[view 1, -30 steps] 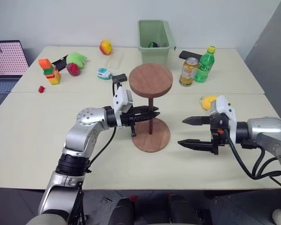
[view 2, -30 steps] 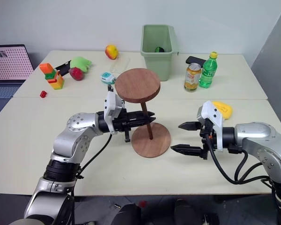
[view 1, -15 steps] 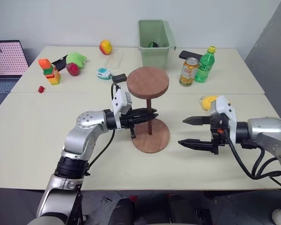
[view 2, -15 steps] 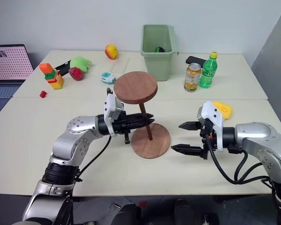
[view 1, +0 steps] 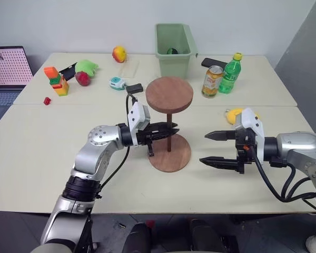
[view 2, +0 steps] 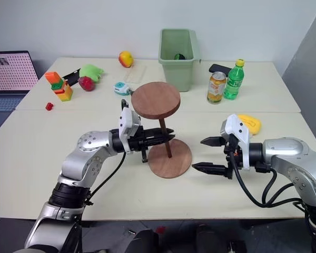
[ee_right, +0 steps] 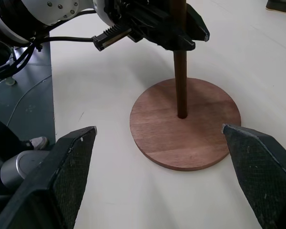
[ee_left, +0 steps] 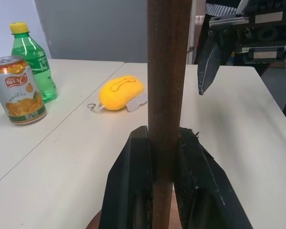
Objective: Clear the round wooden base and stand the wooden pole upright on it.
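The round wooden base [view 1: 178, 158] lies flat on the table's middle with nothing else on it. The wooden pole [view 1: 169, 134] stands on it, close to upright, with its fixed disc [view 1: 169, 94] on top. In the right wrist view the rod's lower end [ee_right: 181, 102] sits at the centre of the base [ee_right: 200, 138]. My left gripper [view 1: 172, 130] reaches in level from the left and is shut on the pole's rod at mid-height; the left wrist view has both fingers [ee_left: 133, 191] pressed against the rod [ee_left: 167, 86]. My right gripper [view 1: 203, 148] hovers open just right of the base, holding nothing.
Behind the base stand a green bin [view 1: 174, 45], an orange can [view 1: 213, 80] and a green bottle [view 1: 230, 73]. A yellow plush toy [view 1: 233, 114] lies behind my right gripper. Toys [view 1: 58, 80] and a laptop [view 1: 8, 68] sit at the back left.
The pole's top disc swayed slightly to the left and came back, so the pole now stands straighter. My left gripper stays shut on the rod. The right arm has not moved.
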